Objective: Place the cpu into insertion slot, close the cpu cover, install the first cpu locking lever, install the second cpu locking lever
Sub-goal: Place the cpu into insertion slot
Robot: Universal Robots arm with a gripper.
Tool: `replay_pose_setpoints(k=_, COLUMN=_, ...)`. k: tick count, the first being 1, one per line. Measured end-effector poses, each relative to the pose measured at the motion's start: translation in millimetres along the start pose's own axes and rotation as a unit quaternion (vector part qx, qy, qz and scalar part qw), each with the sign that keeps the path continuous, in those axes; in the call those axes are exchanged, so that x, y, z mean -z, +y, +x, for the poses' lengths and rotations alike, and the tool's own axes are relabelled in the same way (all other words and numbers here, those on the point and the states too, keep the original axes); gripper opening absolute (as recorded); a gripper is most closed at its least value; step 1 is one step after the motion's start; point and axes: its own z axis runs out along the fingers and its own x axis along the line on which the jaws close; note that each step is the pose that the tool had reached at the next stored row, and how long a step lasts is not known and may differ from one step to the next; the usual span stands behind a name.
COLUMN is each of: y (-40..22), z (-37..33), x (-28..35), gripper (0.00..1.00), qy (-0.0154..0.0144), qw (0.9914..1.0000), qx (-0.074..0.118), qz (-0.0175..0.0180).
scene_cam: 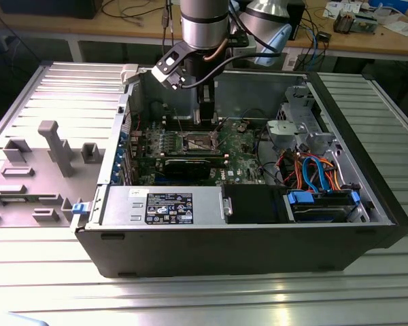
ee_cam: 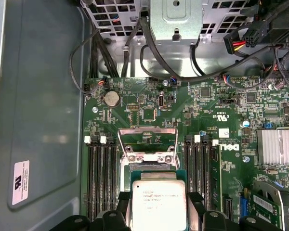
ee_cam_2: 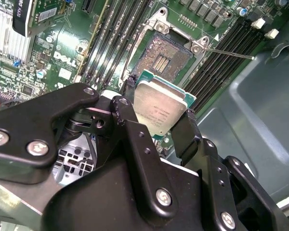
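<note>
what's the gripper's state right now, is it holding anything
Gripper: shut on the cpu, which is not yet in the insertion slot.

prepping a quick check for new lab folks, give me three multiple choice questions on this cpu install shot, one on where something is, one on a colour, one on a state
1. Where is the cpu?
A. held in the claw, near the insertion slot
B. seated in the insertion slot
C. lying on the floor

2. What colour is the main board?
A. red
B. blue
C. green

3. What state is the cpu cover in?
A. shut over the cpu
B. swung open, off the insertion slot
C. shut over a bare slot

Answers:
1 A: both wrist views show the claw gripping the cpu by its edges, while the slot's contacts lie bare.
2 C: the board reads green in every view.
3 B: in the first wrist view the frame stands raised, with the board visible through its window.
</note>
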Motion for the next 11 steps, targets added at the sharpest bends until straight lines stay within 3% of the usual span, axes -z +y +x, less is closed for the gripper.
replay_pose_setpoints(k=11, y=0.0, z=0.0, x=-0.6, gripper=0.55, qy=0.0000, qw=1.00000, qx=0.000, qz=0.0000)
